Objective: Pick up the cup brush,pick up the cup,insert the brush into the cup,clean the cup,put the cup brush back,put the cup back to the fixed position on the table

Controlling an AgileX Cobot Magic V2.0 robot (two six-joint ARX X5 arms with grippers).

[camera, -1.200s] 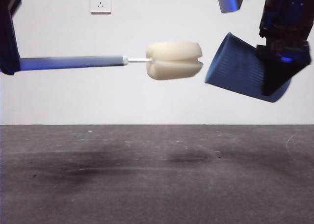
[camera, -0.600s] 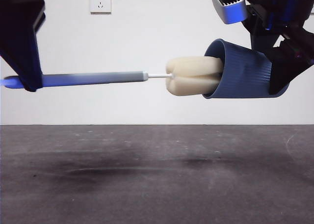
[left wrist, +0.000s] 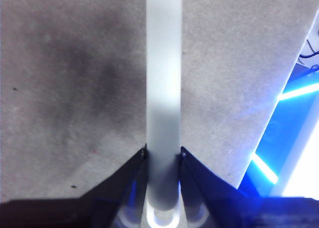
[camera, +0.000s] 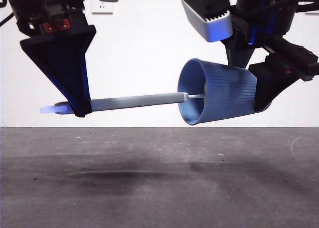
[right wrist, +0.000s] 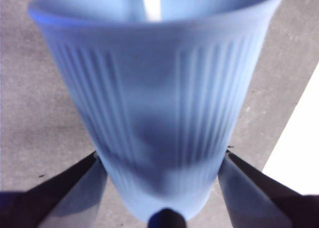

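Table [camera: 159, 188]: dark grey, scuffed, nearest to the front camera; a blurred shadow lies on it below the raised things.
Left gripper [camera: 75, 106]: at the left, well above the table; its jaws are closed tight on the near end of the brush's handle, one on each side, as the left wrist view shows [left wrist: 163, 160].
Brush [camera: 134, 102]: held almost level in the air, its grey handle running right from the left gripper; its thin white neck passes through the cup's mouth, and the sponge head is hidden inside.
Cup [camera: 224, 96]: blue and ribbed, lying on its side in the air at the right, mouth facing left and a little toward the camera, well above the table.
Right gripper [camera: 266, 91]: at the right, clamped on the cup's base end; in the right wrist view its jaws [right wrist: 164, 188] press on both sides of the narrow base of the cup [right wrist: 159, 113].
Wall [camera: 139, 48]: white, farthest back.
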